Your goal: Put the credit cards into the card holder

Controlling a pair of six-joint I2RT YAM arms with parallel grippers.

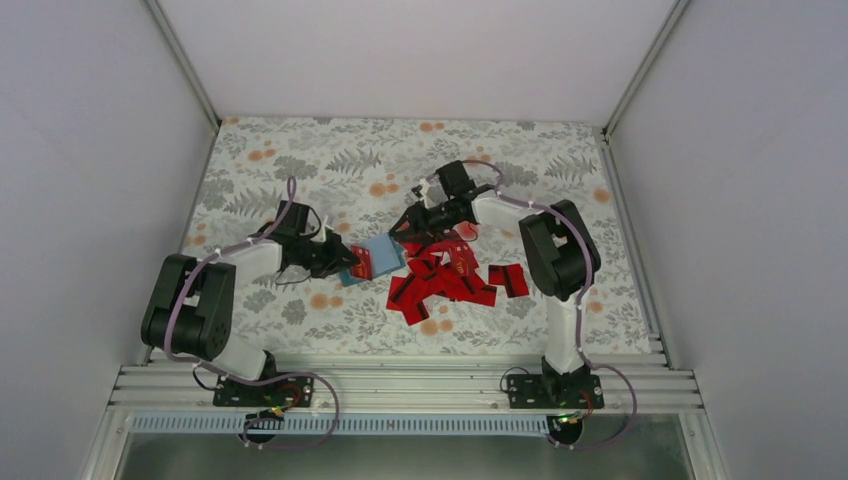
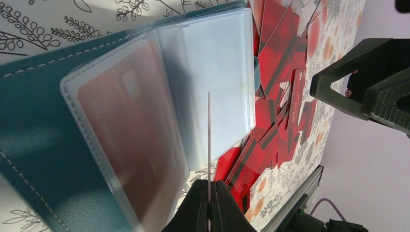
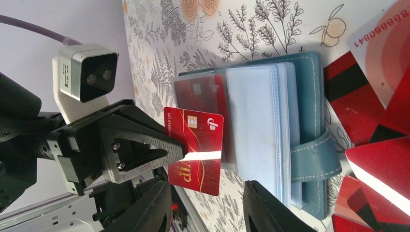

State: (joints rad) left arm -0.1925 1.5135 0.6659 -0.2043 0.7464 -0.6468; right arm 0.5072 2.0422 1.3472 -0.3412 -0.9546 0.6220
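Observation:
The teal card holder (image 1: 372, 260) lies open on the table centre, its clear sleeves (image 2: 208, 77) showing; one sleeve holds a red card (image 2: 125, 140). It also shows in the right wrist view (image 3: 290, 130). My left gripper (image 1: 352, 262) is shut on a red credit card, seen edge-on (image 2: 209, 140) and face-on (image 3: 196, 150), held at the holder's left edge over the sleeves. My right gripper (image 1: 408, 228) is open and empty, its fingers (image 3: 270, 208) just above the holder. A pile of red credit cards (image 1: 450, 280) lies to the right of the holder.
The floral mat (image 1: 300, 160) covers the table, with grey walls around it. An aluminium rail (image 1: 400, 385) runs along the near edge. More red cards (image 3: 372, 101) lie beside the holder's strap (image 3: 314, 150).

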